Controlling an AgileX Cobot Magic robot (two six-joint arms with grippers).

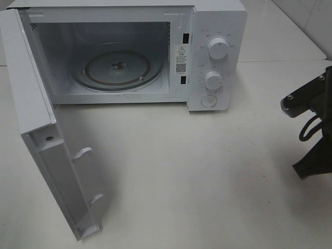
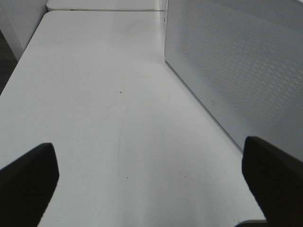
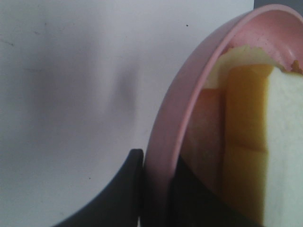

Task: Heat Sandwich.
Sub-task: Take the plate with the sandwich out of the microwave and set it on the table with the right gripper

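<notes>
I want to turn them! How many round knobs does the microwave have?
2. Both sit on the microwave's front panel at its right side: the upper knob near the top, the lower knob right beneath it. Under them is a round button, not a knob.

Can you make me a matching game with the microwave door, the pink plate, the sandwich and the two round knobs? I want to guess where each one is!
Things:
1. microwave door
2. pink plate
3. sandwich
4. round knobs

Places or states:
A. lying on the plate
B. swung wide open
C. on the microwave's front panel, one above the other
D. rim pinched by the right gripper

Pairs: 1-B, 2-D, 3-A, 4-C
</notes>
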